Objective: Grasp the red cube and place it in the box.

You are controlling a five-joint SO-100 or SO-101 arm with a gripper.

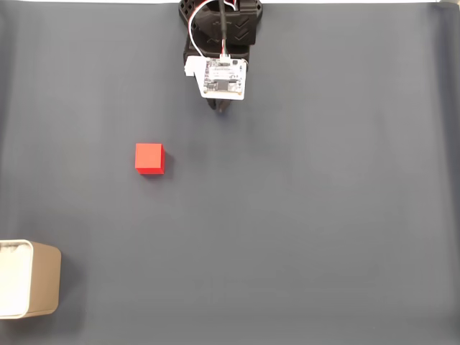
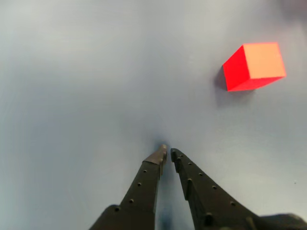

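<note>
Your box (image 1: 32,280) sits at the lower left of the fixed view, cut off by the frame edge, so you see just part of its white inside; what that part shows holds nothing. The arm's own body hides the fingers (image 2: 167,153) there; the wrist view shows them nearly together, tips almost touching, gripping nothing. The red cube (image 1: 149,158) rests on the grey desk (image 1: 323,215), well apart from the box and the fingers. The arm's white circuit board (image 1: 223,77) carries print too small to read.

My fixed view looks straight down from well above; my wrist view sits close behind the gripper (image 2: 168,152), facing the shared grey mat (image 1: 323,215).
</note>
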